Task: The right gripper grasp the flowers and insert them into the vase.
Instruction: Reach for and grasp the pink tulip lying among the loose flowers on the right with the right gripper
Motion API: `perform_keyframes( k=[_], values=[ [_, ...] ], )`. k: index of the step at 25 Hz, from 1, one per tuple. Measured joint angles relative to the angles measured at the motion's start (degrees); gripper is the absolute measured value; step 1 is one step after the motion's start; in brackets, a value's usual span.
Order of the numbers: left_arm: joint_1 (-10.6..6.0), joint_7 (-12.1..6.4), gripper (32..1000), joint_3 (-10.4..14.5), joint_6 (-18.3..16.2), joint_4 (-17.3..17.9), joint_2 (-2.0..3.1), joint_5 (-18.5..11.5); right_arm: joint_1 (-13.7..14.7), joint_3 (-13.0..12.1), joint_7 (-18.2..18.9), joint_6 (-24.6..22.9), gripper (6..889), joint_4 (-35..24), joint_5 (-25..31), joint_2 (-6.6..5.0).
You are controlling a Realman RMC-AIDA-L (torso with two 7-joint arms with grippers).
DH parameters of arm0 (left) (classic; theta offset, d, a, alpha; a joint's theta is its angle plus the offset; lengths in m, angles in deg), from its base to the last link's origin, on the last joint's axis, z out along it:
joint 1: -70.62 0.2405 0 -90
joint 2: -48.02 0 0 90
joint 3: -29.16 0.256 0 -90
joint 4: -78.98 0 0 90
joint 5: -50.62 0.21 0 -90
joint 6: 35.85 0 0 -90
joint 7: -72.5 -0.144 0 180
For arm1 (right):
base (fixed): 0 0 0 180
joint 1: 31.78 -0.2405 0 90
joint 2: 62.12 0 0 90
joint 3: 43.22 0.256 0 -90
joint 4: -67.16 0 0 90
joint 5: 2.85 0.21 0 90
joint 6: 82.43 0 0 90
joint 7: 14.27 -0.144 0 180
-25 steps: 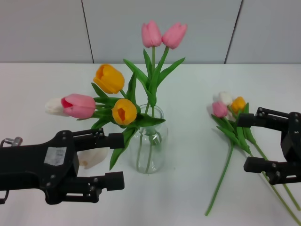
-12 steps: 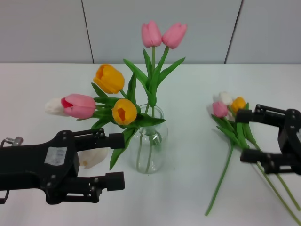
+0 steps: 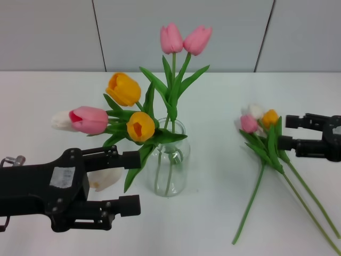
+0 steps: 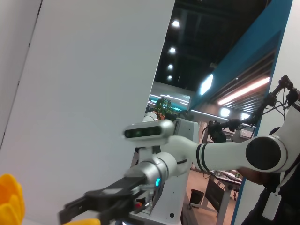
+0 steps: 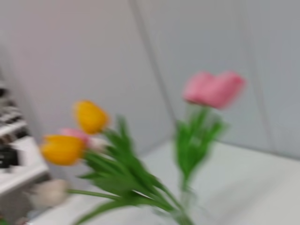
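Note:
Three small tulips, the flowers (image 3: 270, 152), lie on the white table at the right. Their pink, white and orange heads point away from me and the long stems run toward the front edge. My right gripper (image 3: 283, 132) is open at the right edge, its fingertips beside the leaves just below the orange head, with nothing gripped. It also shows far off in the left wrist view (image 4: 96, 208). The clear glass vase (image 3: 171, 162) stands mid-table holding big tulips. My left gripper (image 3: 136, 181) is open just left of the vase.
Big yellow-orange tulips (image 3: 123, 89), tall pink tulips (image 3: 185, 39) and a pink-and-white bloom (image 3: 85, 120) spread out from the vase, seen blurred in the right wrist view (image 5: 213, 89). A white tulip head from the vase hangs by the left gripper. A grey wall backs the table.
My right gripper has moved away from the front edge, from beside the stems to level with the flower heads, and its fingers are as far apart as before. The left arm and flowers have not moved.

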Motion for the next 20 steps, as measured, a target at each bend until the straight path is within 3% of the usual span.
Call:
perform_keyframes(
  k=[6,12,20],
  values=[
    [0.07,0.0,835,0.0,-0.08,0.0,0.0,-0.01,-1.31,0.01,-10.17,-8.84,849,-1.84,-7.14,-0.46],
    [0.03,0.0,835,0.0,-0.09,0.0,0.0,-0.07,-5.95,0.01,-22.7,-14.39,848,-1.32,-20.06,-1.03],
    [-0.2,-0.02,835,0.0,-0.09,0.0,-0.06,0.03,-10.48,-0.46,-30.21,-20.75,848,-0.9,-35.07,-0.08]
  ],
)
